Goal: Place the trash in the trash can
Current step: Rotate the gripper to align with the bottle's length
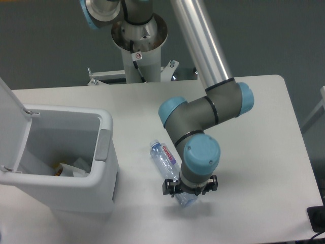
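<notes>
The crushed clear plastic bottle (164, 155) with a red-and-blue label lies diagonally on the white table, just right of the trash can (105, 133). My gripper (189, 188) hangs low over the bottle's lower right end. It is open, with one finger on each side of the bottle. The wrist hides the part of the bottle just above that end. The trash can is a large white bin with its lid (9, 109) swung up at the left and a grey latch tab (103, 145) on its rim. Crumpled white pieces (76, 168) lie inside it.
The arm's base column (138, 46) stands at the back middle of the table. The table's back edge (299, 137) runs close behind the arm's elbow. A dark object (317, 218) sits off the table at the lower right corner.
</notes>
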Controlling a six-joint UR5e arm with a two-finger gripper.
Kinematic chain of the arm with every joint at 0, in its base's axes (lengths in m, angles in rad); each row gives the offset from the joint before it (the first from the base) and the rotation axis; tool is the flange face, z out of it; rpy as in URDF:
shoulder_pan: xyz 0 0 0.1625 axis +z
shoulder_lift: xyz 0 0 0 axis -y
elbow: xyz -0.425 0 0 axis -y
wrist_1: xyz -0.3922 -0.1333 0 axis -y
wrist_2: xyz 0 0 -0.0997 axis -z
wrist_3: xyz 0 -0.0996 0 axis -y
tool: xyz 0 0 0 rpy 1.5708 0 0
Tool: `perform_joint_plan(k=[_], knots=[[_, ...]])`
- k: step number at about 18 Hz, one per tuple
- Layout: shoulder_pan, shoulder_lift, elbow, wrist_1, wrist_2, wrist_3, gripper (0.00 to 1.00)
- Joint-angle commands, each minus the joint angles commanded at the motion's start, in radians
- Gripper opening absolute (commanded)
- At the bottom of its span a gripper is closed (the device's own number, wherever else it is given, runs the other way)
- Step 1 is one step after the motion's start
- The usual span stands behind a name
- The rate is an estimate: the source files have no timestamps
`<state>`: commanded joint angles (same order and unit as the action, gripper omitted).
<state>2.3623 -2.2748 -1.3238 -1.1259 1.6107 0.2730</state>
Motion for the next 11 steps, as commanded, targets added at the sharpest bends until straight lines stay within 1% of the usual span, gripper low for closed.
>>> perform_joint_plan(k=[1, 4, 5, 7, 11], knots=[[0.0, 0.0, -0.002, -0.002, 0.002, 0.0, 1.0], [-0.002, -0.006, -0.003, -0.002, 0.005, 0.0, 0.84], [-0.003, -0.009, -0.003, -0.002, 0.005, 0.0, 0.77], [-0.003, -0.009, -0.003, -0.002, 0.005, -0.002, 0.67], [-0.003, -0.009, -0.002, 0.0, 0.005, -0.002, 0.65]])
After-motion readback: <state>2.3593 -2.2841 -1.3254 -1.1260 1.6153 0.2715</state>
